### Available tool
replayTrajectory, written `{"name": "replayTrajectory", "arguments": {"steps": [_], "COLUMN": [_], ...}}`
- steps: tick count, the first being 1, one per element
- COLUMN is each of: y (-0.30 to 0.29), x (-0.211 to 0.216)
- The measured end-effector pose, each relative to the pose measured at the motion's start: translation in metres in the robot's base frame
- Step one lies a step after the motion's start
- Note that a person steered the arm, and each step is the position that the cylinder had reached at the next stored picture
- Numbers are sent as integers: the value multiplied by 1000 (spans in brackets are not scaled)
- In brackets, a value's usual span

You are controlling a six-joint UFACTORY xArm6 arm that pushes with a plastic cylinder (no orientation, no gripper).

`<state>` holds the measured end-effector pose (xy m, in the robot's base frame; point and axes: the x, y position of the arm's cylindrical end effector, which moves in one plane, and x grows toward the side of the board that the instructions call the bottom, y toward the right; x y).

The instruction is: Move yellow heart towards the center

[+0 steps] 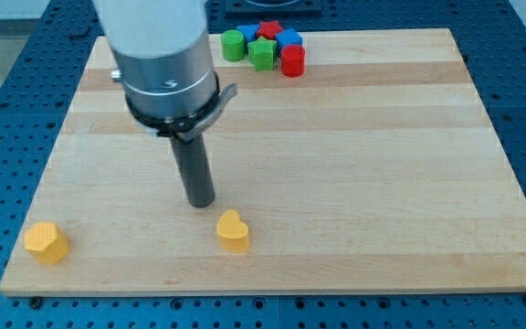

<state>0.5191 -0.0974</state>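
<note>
Approach step. Our tool, a bare rod holding nothing, has my tip (200,203) just up-left of the yellow heart (234,230), not touching. Next we must get below it, then push upward toward bench (382,164) centre.

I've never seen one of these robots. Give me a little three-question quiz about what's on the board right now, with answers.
1. True or false: my tip touches the yellow heart.
2. Where is the cluster of green, red and blue blocks? A) the view's top edge B) the view's bottom right C) the board's centre
3. Fill in: the other yellow block sits near the view's bottom ____ corner of the wooden board.

Key
1. False: the tip stands just up and to the view's left of the heart, with a small gap.
2. A
3. left
</note>
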Motion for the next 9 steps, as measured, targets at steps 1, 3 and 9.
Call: {"name": "replayTrajectory", "arguments": {"steps": [1, 3, 9], "y": [-2, 14, 49], "x": [28, 79, 59]}}
